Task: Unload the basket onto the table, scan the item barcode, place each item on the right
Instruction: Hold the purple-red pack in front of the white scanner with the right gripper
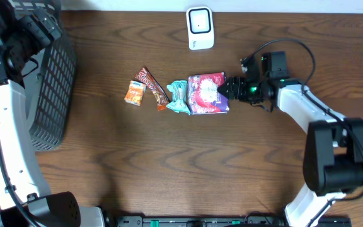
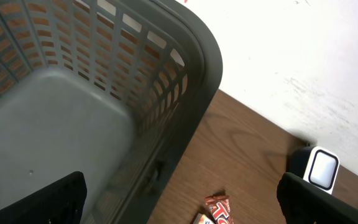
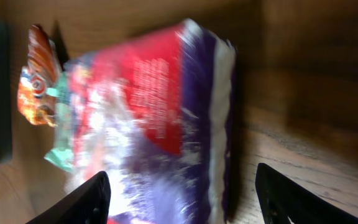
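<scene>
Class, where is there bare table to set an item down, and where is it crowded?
Bare: wood nearside of the snack row, from basket to right arm; also between basket and orange packet. Crowded: purple bag at right end effector.

Soft, even indoor light on the wooden tabletop (image 1: 169, 157), shadows faint. Overhead view is sharp. Right wrist view is smeared by motion blur, the purple packet (image 3: 166, 118) unreadable.
</scene>
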### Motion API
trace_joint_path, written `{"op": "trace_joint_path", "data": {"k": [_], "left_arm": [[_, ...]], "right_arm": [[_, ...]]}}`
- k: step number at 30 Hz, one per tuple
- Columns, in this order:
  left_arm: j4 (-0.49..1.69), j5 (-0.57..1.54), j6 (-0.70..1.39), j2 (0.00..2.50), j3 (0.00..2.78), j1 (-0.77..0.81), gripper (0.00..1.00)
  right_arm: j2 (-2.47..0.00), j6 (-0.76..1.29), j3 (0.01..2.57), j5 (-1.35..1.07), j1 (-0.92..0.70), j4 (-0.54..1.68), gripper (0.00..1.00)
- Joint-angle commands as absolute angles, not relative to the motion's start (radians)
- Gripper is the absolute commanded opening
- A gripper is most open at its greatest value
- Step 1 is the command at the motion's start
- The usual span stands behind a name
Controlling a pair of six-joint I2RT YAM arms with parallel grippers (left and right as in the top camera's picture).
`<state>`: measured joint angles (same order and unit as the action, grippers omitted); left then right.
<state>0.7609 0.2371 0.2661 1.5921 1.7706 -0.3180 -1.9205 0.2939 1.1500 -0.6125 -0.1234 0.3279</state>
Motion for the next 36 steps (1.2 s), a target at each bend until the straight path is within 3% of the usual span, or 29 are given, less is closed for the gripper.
{"op": "trace_joint_path", "data": {"k": [1,7,8,11,12,22,36], "left_arm": [[0.762,0.238,0.275,1.582,1.778,-0.319,0.98],[0.762,0.238,0.275,1.582,1.778,-0.319,0.98],[0.762,0.238,0.275,1.582,1.778,-0.319,0.98],[0.762,0.238,0.275,1.582,1.778,-0.319,0.98],[0.762,0.238,0.275,1.582,1.778,-0.319,0.98],[0.762,0.238,0.275,1.582,1.778,-0.319,0.98],[0.762,0.238,0.275,1.582,1.778,-0.319,0.98]], "right_arm": [[-1.969,0.298,1.176,-0.675,-0.145,0.324,0.69],[-2.055,0.281,1.176,-0.718,-0.187,0.236,0.68],[-2.061,0.283,1.176,-0.717,-0.19,0.226,0.59],[-2.058,0.318,1.176,-0.717,-0.189,0.21,0.12],[-2.053,0.34,1.178,-0.717,-0.186,0.204,0.01],[-1.897,0.36,1.335,-0.595,-0.133,0.188,0.01],[-1.983,0.498,1.353,-0.199,-0.236,-0.281,0.01]]}}
